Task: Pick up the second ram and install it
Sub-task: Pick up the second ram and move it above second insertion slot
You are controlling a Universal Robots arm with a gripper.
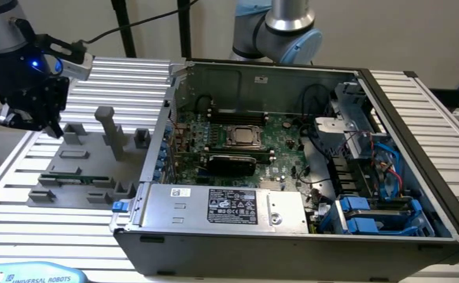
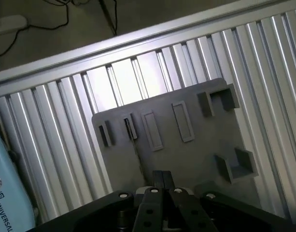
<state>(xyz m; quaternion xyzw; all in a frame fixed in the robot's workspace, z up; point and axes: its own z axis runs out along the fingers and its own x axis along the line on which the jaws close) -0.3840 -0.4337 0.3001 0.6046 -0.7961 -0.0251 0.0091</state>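
Gripper [image 1: 31,121] hovers over far-left corner of grey fixture [image 1: 64,190], fingers together w/ nothing btwn them.
Second ram [image 1: 73,175] stands on its long edge in slots on fixture's near part, on the exterior view's left of the open PC case [image 1: 292,233], well apart from gripper. Risks, imo: tall post [image 1: 107,132] stands near the ram, so a low sideways pass could clip it. A skewed pinch on so thin a board could tilt or drop it.
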